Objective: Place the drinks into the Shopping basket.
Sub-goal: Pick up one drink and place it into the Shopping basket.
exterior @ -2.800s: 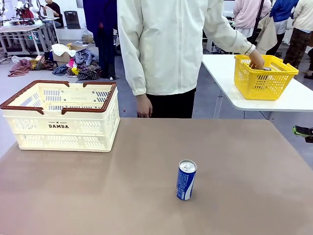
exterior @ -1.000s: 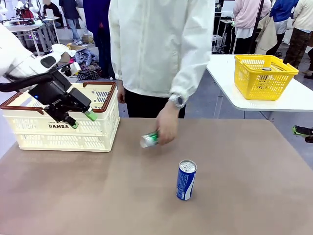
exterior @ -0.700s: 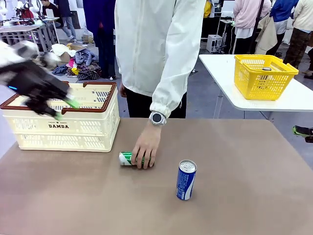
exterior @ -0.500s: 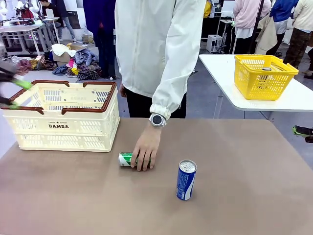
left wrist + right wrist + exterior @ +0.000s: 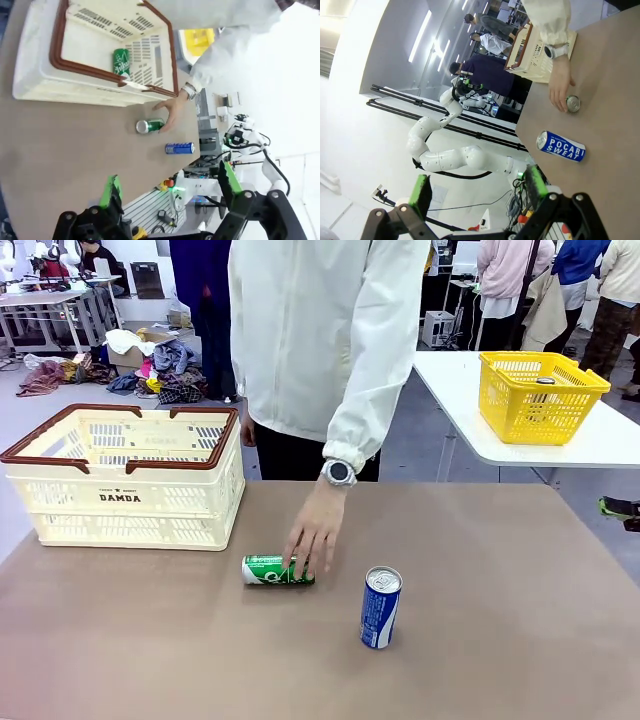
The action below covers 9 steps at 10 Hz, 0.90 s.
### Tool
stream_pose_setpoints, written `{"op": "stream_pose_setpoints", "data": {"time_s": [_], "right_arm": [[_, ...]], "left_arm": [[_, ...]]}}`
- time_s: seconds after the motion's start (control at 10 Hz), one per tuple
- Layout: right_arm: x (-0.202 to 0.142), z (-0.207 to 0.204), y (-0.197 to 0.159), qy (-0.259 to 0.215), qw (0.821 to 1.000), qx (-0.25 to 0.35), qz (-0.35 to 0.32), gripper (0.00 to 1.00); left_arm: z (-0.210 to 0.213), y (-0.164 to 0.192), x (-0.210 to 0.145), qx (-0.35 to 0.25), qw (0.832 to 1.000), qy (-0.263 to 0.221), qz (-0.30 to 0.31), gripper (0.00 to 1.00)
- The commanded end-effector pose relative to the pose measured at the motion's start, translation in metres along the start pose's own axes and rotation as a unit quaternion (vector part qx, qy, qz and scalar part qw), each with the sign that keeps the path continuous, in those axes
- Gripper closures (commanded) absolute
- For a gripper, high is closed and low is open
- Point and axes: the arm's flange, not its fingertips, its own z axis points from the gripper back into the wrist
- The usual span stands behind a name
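While hand (image 5: 318, 530) hides one end of green can (image 5: 265, 570) | possibly touching

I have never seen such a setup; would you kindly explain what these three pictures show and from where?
It is a two-armed robot sharing a table with a person. The front picture looks across the table from between the arms. The other two come from cameras on each wrist, looking along the left gripper and right gripper; both are open and hold nothing. On the table: a cream Shopping basket with a green can inside it, a second green can lying on its side, touched by the person's hand, and an upright blue can.
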Motion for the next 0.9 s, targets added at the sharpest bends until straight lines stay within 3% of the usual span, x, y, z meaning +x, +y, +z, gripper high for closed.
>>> {"op": "stream_pose_setpoints", "data": {"time_s": [0.0,0.2,0.3,0.4,0.6,0.7,0.8], "right_arm": [[0.003,0.000,0.006,-0.005,1.000,0.005,-0.004,0.00],[0.003,0.000,0.006,-0.005,1.000,0.005,-0.004,0.00],[0.003,0.000,0.006,-0.005,1.000,0.005,-0.004,0.00],[0.003,0.000,0.006,-0.005,1.000,0.005,-0.004,0.00],[0.003,0.000,0.006,-0.005,1.000,0.005,-0.004,0.00],[0.003,0.000,0.006,-0.005,1.000,0.005,-0.004,0.00],[0.003,0.000,0.006,-0.005,1.000,0.005,-0.004,0.00]], "left_arm": [[-0.037,-0.049,-0.014,0.027,1.000,0.009,-0.002,0.00],[-0.115,-0.129,-0.050,0.137,0.989,0.029,-0.044,0.00],[-0.169,-0.174,-0.082,0.198,0.977,0.040,-0.070,0.00],[-0.220,-0.203,-0.110,0.256,0.961,0.020,-0.106,0.00],[-0.321,-0.243,-0.156,0.306,0.931,0.055,-0.194,0.00],[-0.365,-0.256,-0.169,0.315,0.916,0.103,-0.226,0.00],[-0.413,-0.269,-0.177,0.329,0.909,0.120,-0.225,0.00]]}}
